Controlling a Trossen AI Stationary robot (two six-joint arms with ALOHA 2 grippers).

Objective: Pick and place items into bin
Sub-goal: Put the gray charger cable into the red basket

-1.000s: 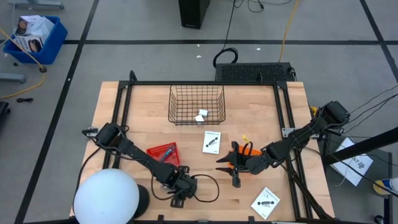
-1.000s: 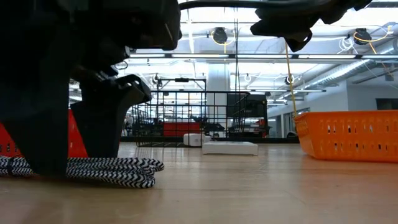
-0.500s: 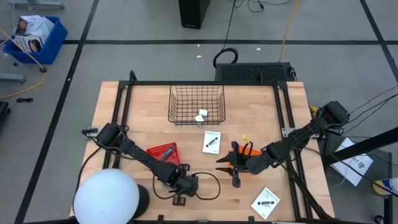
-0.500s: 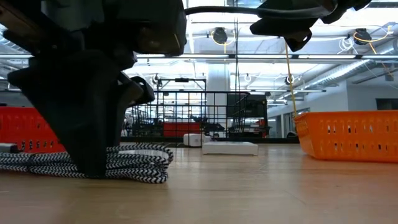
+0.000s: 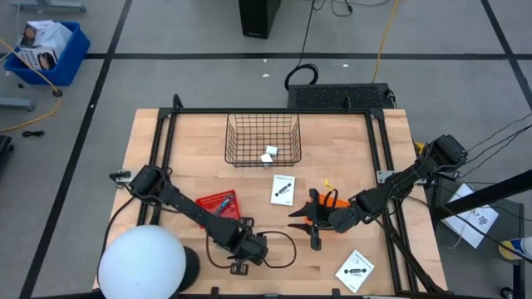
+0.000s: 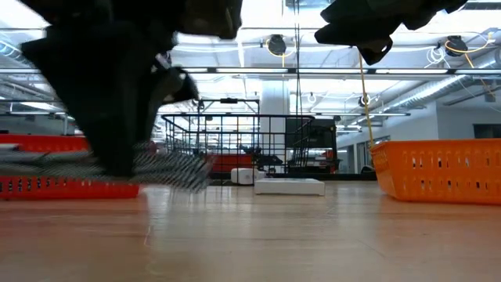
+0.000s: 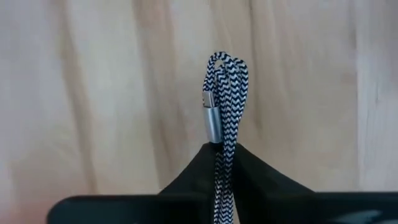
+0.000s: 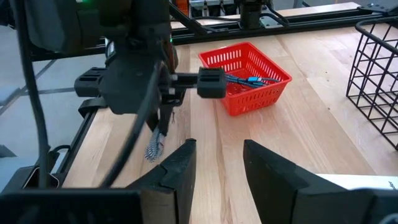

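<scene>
Wire bin (image 5: 263,139) stands well beyond both grippers. Left gripper (image 7: 222,155) is clamped on a braided cable (image 7: 225,93), lifted: pick step. Next, carry toward red basket. Right gripper (image 8: 217,165) waits, jaws apart, empty.

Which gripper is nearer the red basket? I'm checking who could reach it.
Left. The left gripper sits just beside the red basket, gripping a braided cable; the right gripper is farther off, across the table.

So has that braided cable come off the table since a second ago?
Yes. In the low view the braided cable now hangs above the tabletop, pinched in the left claw.
</scene>
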